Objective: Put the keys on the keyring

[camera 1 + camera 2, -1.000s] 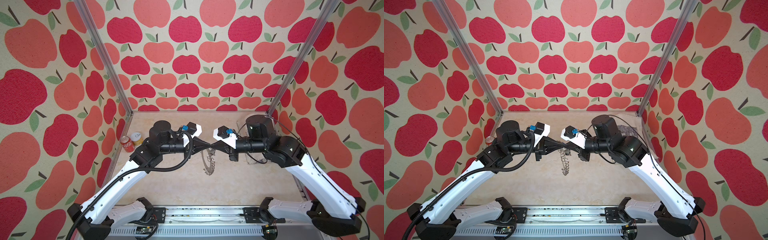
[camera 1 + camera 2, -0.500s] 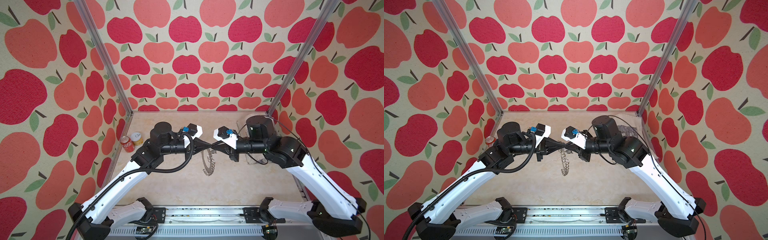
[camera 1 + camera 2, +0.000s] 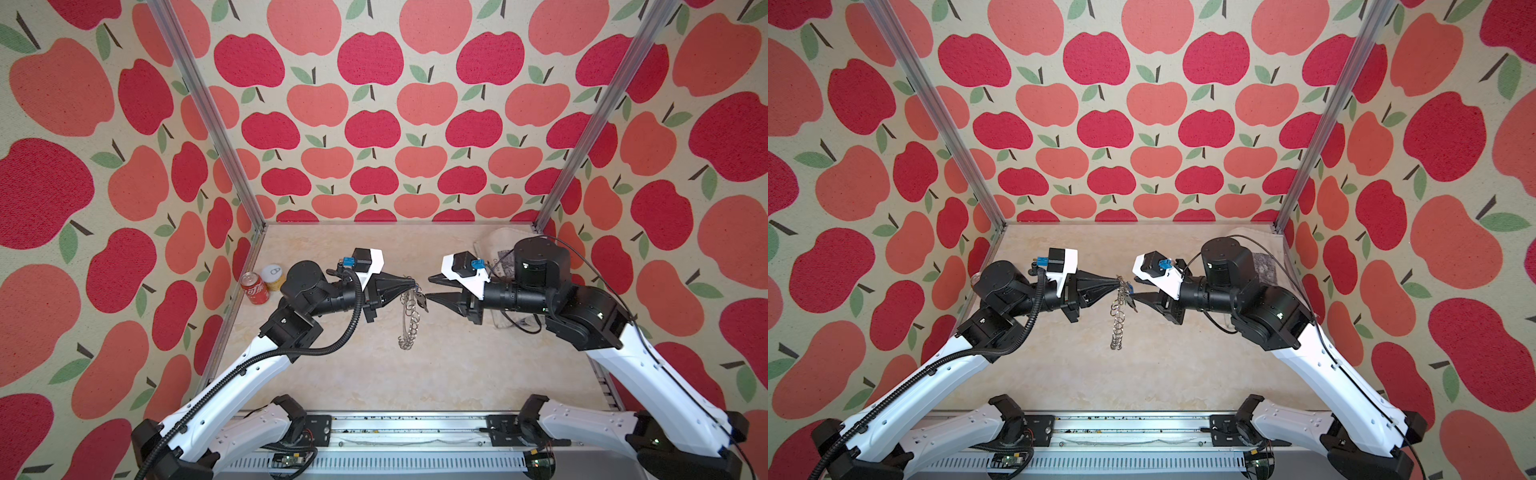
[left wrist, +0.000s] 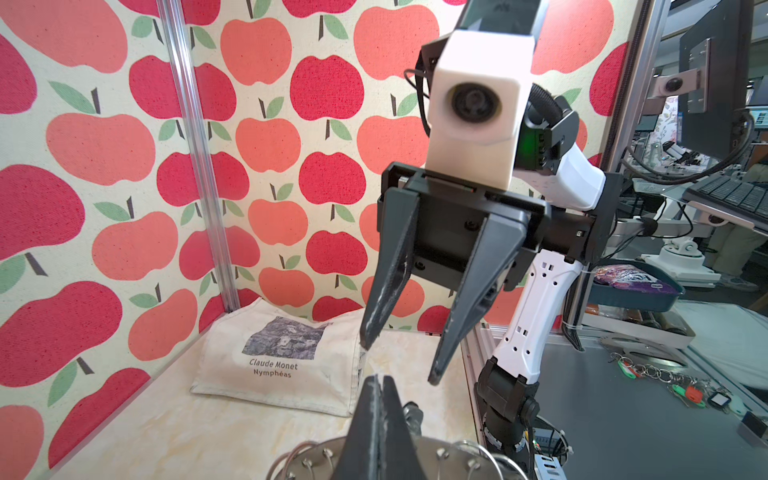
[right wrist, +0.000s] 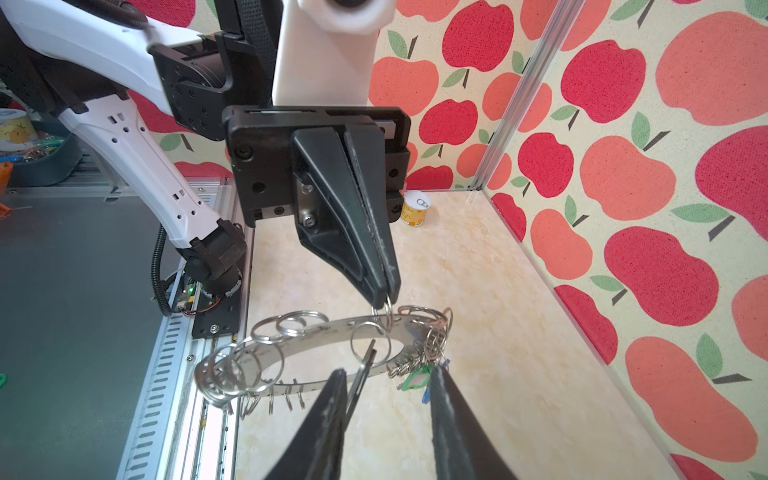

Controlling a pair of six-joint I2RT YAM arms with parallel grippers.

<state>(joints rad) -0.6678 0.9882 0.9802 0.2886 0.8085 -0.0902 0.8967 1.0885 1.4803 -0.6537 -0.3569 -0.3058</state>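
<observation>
1. the left gripper (image 3: 409,286) is kept pressed together on one small wire ring at the rim of the flat silver-grey metal disc keyring (image 3: 409,322). the keyring is hung edge-on in the air above the middle of the beige marbled table (image 3: 457,374), clear of its surface.
2. the right gripper (image 3: 429,287) was pinched together against the left one's tip a second ago. it is now seen with its jaws parted, just beside the same spot.
3. in the right wrist view a slim dark key (image 5: 360,374) is seen between the parted fingers (image 5: 328,415), not clamped. it appears to hang from a wire ring (image 5: 370,341).
4. a green plastic tag (image 5: 415,380) is seen in a cluster of rings at the disc's rim.
5. the release is judged to mean this key has been threaded on. whether it sits fully on the coil cannot be told, and a second key cannot be picked out.
</observation>
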